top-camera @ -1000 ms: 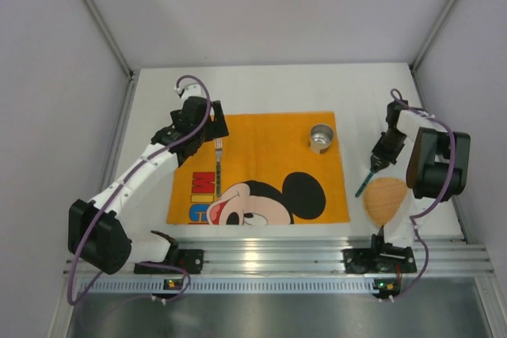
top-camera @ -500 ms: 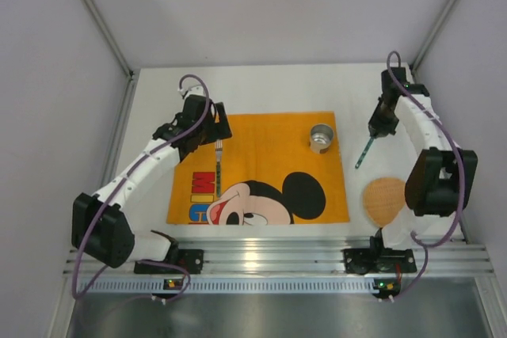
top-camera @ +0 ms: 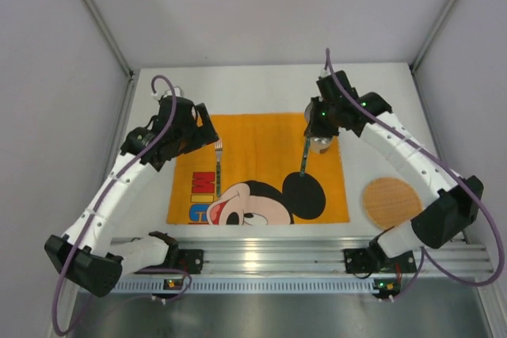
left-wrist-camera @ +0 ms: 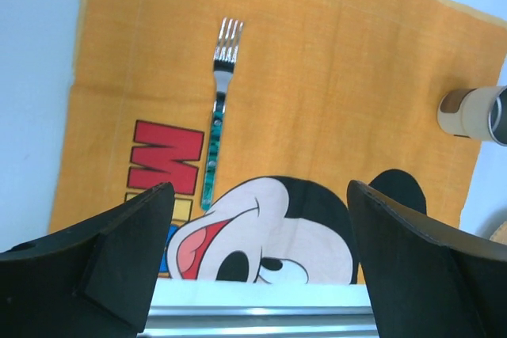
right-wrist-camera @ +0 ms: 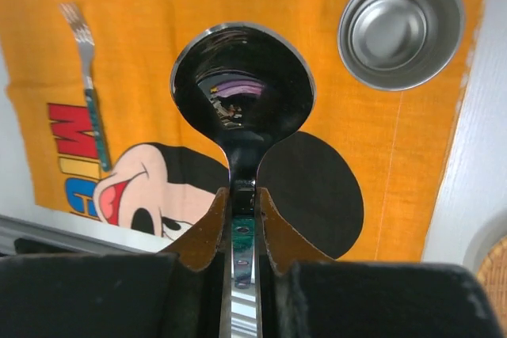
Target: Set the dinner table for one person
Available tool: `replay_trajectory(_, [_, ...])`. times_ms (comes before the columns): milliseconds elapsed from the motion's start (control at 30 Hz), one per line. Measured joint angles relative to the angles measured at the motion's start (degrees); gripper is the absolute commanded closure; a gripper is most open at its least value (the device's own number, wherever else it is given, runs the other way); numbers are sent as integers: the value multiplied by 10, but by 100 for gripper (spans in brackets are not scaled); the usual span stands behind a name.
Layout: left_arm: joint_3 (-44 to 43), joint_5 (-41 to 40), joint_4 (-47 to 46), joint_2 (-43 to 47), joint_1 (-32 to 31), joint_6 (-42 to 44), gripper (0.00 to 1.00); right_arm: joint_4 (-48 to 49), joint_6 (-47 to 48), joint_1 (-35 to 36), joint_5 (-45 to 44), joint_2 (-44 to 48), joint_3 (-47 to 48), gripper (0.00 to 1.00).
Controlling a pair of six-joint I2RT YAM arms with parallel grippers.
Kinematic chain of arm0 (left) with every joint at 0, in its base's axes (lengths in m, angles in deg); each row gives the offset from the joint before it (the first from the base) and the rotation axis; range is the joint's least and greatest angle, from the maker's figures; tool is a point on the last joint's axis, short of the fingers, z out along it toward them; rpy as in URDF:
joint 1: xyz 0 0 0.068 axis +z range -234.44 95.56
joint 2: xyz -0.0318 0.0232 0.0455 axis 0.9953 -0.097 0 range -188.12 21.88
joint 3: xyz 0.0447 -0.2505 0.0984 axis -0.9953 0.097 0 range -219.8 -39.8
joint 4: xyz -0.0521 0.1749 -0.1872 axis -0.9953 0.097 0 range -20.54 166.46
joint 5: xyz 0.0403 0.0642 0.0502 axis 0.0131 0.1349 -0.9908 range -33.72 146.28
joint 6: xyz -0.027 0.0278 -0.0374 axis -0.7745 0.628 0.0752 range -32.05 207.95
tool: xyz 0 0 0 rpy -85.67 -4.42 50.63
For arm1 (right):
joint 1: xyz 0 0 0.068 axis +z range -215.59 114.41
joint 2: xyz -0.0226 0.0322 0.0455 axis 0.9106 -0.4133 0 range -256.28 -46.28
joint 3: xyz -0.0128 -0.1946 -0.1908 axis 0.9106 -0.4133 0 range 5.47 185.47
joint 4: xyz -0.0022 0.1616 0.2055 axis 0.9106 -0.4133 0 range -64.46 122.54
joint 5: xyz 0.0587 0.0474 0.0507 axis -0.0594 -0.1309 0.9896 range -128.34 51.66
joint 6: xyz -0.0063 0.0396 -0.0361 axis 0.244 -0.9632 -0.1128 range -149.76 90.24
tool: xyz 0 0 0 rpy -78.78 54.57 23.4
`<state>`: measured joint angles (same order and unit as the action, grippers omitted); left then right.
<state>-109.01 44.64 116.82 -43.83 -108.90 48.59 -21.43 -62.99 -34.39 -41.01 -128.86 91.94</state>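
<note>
White dinner table (top-camera: pixel 261 85) fills the walled booth, an orange Mickey Mouse mat (top-camera: pixel 261 136) at its centre. Above the mat the right gripper (right-wrist-camera: pixel 242 203) pinches a spoon (right-wrist-camera: pixel 242 93); the left gripper (left-wrist-camera: pixel 257 227) hangs spread near a fork (left-wrist-camera: pixel 215 128).

Left arm (top-camera: pixel 111 187): white tubular links joined by bulky black joint housings.
Right arm (top-camera: pixel 404 152): matching white links and black housings.
Cables (top-camera: pixel 163 77): thin, purple, looping loosely outside each arm.
Bases (top-camera: pixel 181 260): low black blocks with small lights, seemingly green and orange.
Left gripper (left-wrist-camera: pixel 259 195): matte black, with blunt wedge-shaped fingers (left-wrist-camera: pixel 131 255).
Right gripper (right-wrist-camera: pixel 242 193): black body with brownish inner finger faces.
</note>
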Motion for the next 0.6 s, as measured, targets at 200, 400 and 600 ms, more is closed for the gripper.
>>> replay_trajectory(200, [-60,-20,131,16,0,-13,10,34,-16,22,14,-97,-62,100])
replay_trajectory(400, [-58,-29,187,81,0,-15,10,57,-18,29,14,-184,-67,100])
replay_trajectory(600, [-40,-30,200,91,0,-2,10,63,-13,29,6,-244,-47,100])
